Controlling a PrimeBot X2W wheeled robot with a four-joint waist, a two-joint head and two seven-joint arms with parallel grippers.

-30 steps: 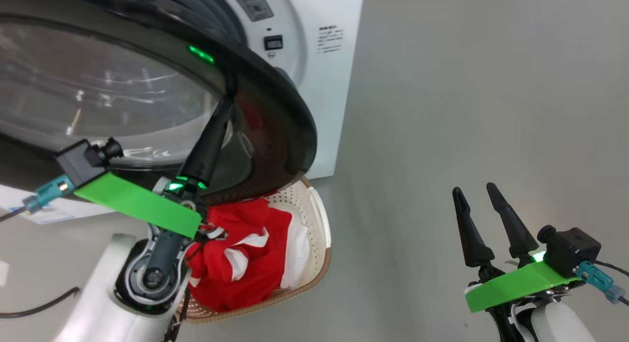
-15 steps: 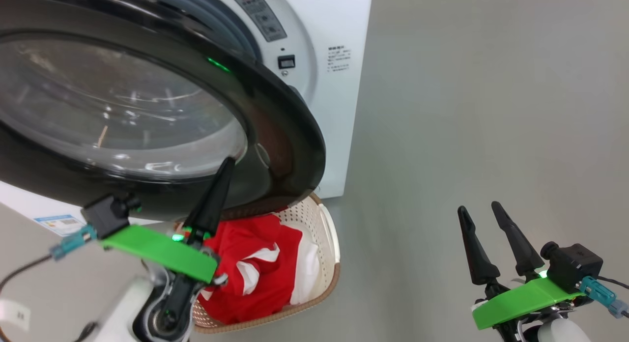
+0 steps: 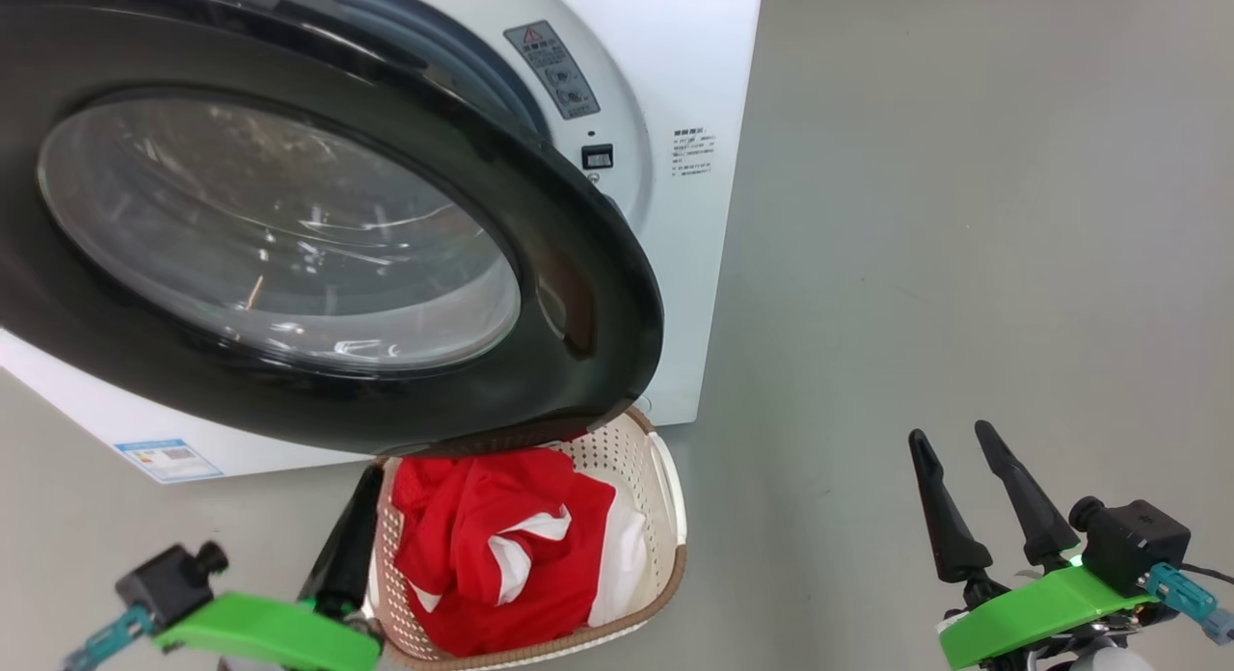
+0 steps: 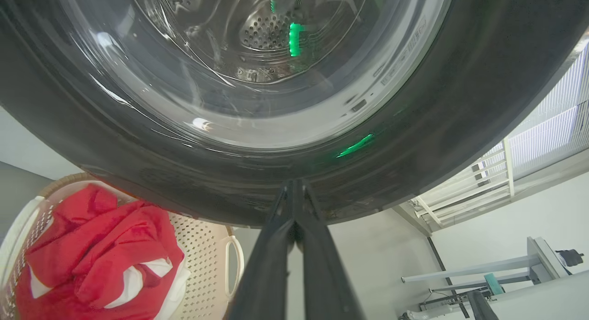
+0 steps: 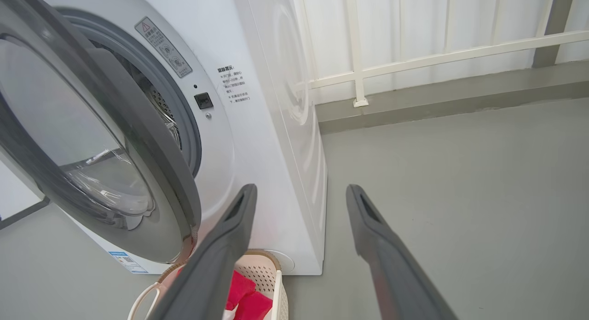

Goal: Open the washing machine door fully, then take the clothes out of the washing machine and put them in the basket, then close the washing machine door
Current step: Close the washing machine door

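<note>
You have the washing machine door (image 3: pixel 588 295) standing ajar, swung out at an angle from the washing machine (image 3: pixel 704 64), its glossy black rim overhanging the basket (image 3: pixel 631 454); in the right wrist view a gap shows between the door and the grey ring of the opening; through the glass in the left wrist view you can make out the perforated steel drum. The clothes (image 3: pixel 482 541) lie in the basket, a red heap with white patches; the basket stands on the floor (image 3: pixel 964 218) just in front of the machine, partly under the door. Your left gripper (image 4: pixel 294 189) has its two fingers pressed together with nothing between them; in the left wrist view their tips sit right at the door's lower rim, though you cannot tell whether they touch it; in the head view one dark finger lies low, just beside the basket's left wall. Your right gripper (image 3: pixel 950 438) is well apart from all this, over bare floor at the lower right — fingers spread and empty.
</note>
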